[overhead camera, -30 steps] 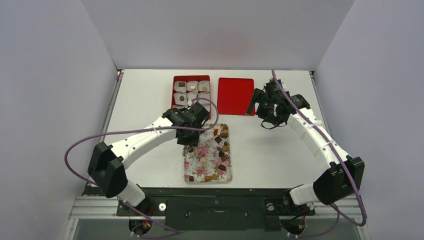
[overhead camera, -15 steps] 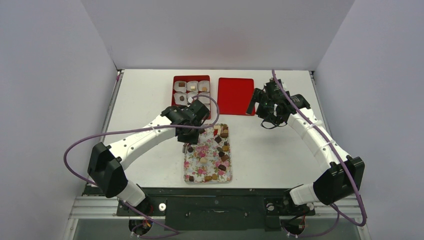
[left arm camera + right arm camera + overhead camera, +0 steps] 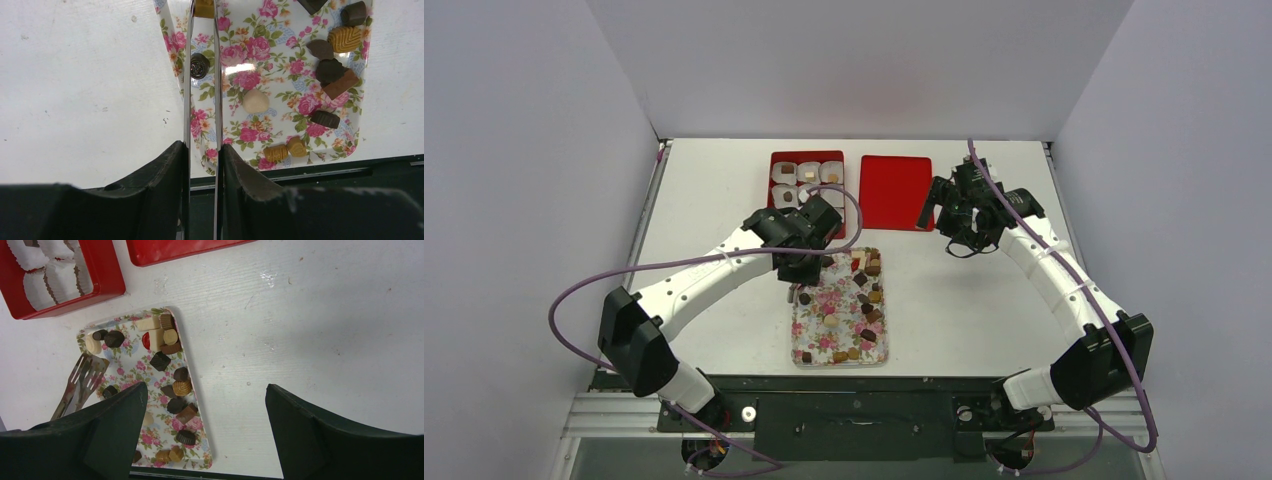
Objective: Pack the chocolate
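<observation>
While most of the chocolate pieces (image 3: 330, 70) lie loose on the floral tray (image 3: 250, 50), dark, caramel and cream ones crowded mainly along its right side and far end, one tan piece (image 3: 204, 7) sits pinched between the tips of the metal tongs (image 3: 85, 375) over the tray's left rim, near its far-left corner; whether it is clear of the tray surface cannot be told. The left gripper (image 3: 204, 150) is clenched on the tongs' handle, squeezing the two blades close together. That tray lies at the middle of the near edge of the table (image 3: 984, 300). Toward the far edge, left of centre, stands the red box (image 3: 105, 270) lined with white paper cups (image 3: 60, 275). From overhead, the three far cups each look to hold a piece. The near row is partly hidden by the left arm, so its filling cannot be fully read. The red lid (image 3: 896, 192) lies flat just right of the box, off it. The right gripper (image 3: 205, 386) hangs spread wide and empty above the table by the lid's near-right corner. By this showing the packing is early to midway: a few cups hold chocolate, well over a dozen pieces wait on the tray, the pinched piece needs carrying to a cup, and the lid is not yet on.
</observation>
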`<state>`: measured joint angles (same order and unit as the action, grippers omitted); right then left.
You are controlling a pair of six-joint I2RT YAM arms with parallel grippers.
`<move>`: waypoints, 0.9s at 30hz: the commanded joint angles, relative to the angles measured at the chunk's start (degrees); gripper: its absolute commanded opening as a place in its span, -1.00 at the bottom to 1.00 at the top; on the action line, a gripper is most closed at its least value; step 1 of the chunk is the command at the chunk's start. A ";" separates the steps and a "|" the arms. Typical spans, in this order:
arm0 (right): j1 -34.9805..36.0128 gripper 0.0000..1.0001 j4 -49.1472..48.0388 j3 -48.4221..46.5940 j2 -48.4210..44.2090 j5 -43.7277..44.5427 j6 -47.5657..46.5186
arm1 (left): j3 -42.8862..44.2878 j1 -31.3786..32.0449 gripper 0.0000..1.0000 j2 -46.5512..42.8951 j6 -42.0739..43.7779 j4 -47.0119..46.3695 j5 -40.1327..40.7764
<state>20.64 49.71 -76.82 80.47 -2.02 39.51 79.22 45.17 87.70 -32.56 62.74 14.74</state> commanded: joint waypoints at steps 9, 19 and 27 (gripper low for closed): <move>-0.13 0.66 -1.99 0.13 -0.93 0.18 0.04 | 6.61 -0.34 -0.43 -2.90 0.10 2.66 1.23; -0.25 0.66 -1.97 0.15 -0.91 0.40 0.12 | 13.44 -0.85 -0.43 -2.52 0.77 5.16 1.27; -0.24 0.66 -1.84 0.18 -1.01 0.43 0.09 | 21.33 -3.03 -0.42 -1.12 2.06 6.77 1.17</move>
<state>20.64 49.69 -76.79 80.47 -2.02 39.53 95.53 43.70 87.05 -31.92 68.79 14.96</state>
